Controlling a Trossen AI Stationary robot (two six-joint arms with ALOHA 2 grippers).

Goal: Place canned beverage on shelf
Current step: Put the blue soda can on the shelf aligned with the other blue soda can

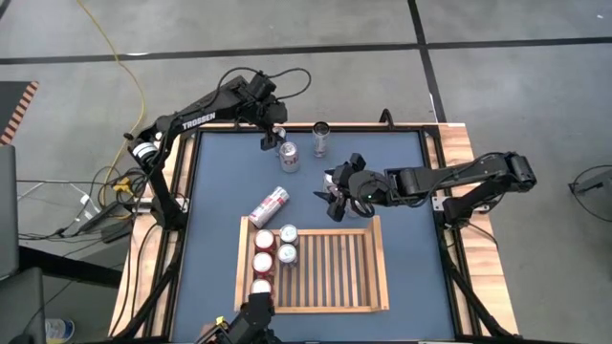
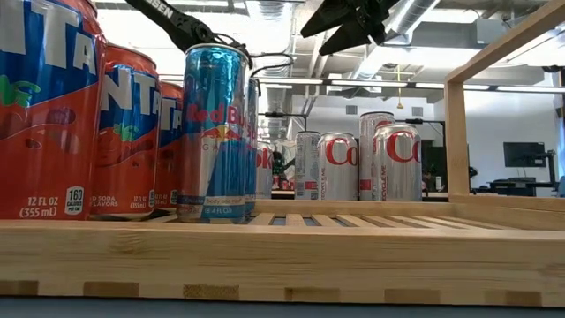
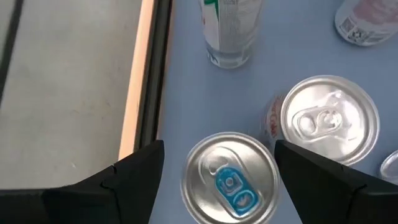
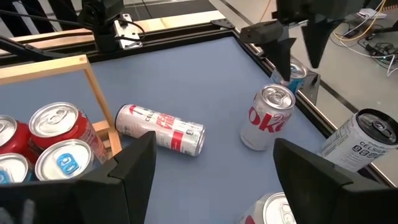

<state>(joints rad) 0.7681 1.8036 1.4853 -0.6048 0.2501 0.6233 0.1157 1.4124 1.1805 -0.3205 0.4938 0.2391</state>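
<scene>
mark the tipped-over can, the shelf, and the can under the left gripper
Tipped-over can (image 1: pixel 269 205): high view, middle of its side.
Shelf (image 1: pixel 337 268): high view, bare slatted bottom.
Blue-tab can (image 3: pixel 231 179): left wrist view, centre of its lid, between the open jaws.

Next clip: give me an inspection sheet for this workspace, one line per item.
Surface: blue tabletop, wood-edged.
Job's things: shelf holds five upright cans in its left part; blue-tab can, Coke can and other cans stand outside it; one can lies on its side.
Clutter: nothing seen.
Grippers: left gripper open, straddling the blue-tab can from above; right gripper open, empty, beyond the shelf's far rim.
Cables: yellow cable and grey leads on the floor, left.
Surroundings: concrete floor; room with monitors behind.
</scene>
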